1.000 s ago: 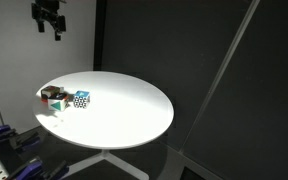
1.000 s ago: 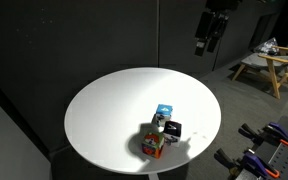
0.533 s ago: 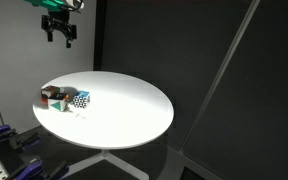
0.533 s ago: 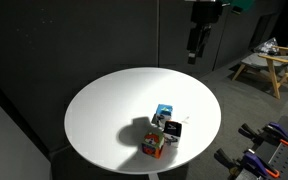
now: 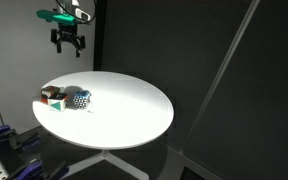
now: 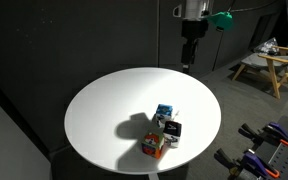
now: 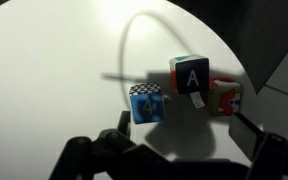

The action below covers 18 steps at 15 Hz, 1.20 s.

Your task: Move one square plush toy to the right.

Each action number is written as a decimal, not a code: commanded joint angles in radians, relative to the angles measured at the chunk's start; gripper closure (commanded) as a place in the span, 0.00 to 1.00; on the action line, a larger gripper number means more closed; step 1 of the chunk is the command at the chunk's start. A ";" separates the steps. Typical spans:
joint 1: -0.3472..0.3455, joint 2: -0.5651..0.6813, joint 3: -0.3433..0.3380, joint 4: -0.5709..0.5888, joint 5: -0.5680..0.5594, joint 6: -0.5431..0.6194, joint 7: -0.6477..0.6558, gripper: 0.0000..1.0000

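Change: the pincer [image 5: 69, 48] has swung in and come lower than a second ago, and now hangs well above the letter-A cube [image 7: 191, 74]
Meaning: probably still the approach, as nothing is gripped and the toy has not shifted
Pincer: released, jaws spread wide, empty
Toy: the square plush toy [image 7: 147, 103], blue and checkered, sits on the counter [image 7: 44, 70] just beside the letter-A cube, on the side away from the red cube [image 7: 224, 96]
Unclear: the wrist view crops the pincer; whether the toy touches the letter-A cube cannot be told; patterns are too small in both exterior views
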 commanded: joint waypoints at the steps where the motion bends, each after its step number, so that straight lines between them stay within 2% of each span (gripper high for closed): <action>1: -0.006 0.032 -0.001 0.014 -0.033 0.041 -0.015 0.00; 10: -0.003 0.035 0.002 0.002 -0.015 0.039 0.000 0.00; 18: -0.003 0.119 0.004 -0.034 -0.030 0.282 0.004 0.00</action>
